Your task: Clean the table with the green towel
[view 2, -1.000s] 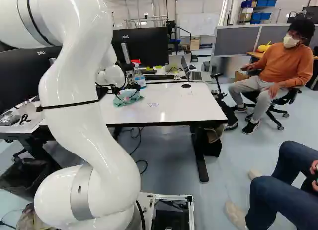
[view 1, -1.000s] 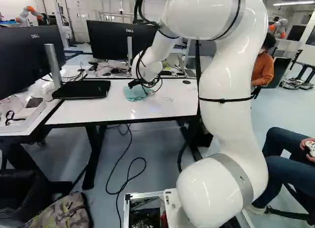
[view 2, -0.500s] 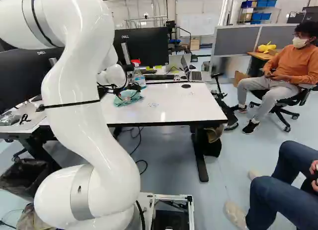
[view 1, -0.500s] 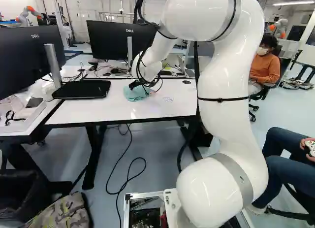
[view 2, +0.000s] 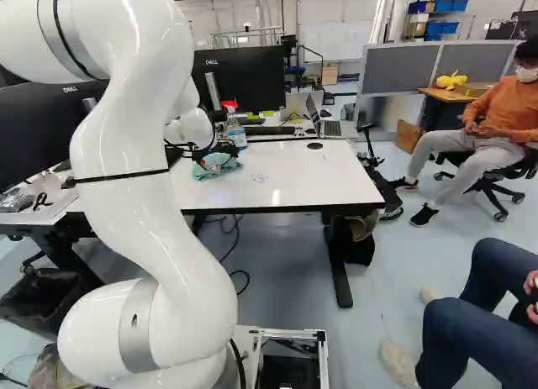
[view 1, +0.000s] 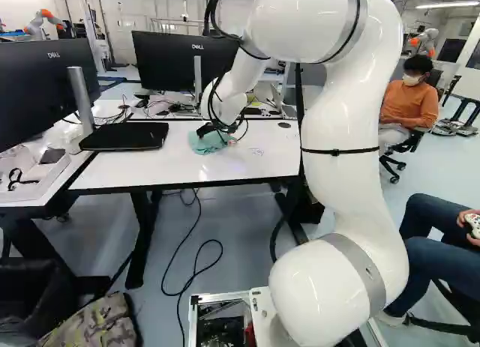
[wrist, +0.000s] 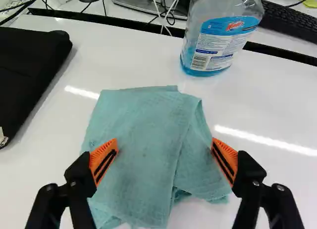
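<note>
White, glossy tabletop [view 2: 294, 187] carries the rumpled, folded blue-green cloth towel [wrist: 143, 140], beneath the black two-fingered gripper [view 1: 216, 136], whose orange-padded fingers stand wide apart, gripping nothing. Just beyond, farther right, a clear plastic bottle [wrist: 220, 41] holds blue liquid.

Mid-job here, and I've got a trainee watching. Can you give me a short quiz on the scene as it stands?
1. True or false: the black two-fingered tool stands open over the folded blue-green cloth towel.
2. Which stands on the white tabletop near the towel? A) a brown wooden tray; B) a clear plastic bottle of blue liquid; C) a red mug.
3. Fill in: in the left base view, the flat black case lies to the ____ of the towel.

Key: 1 true; 2 B; 3 left.
</note>
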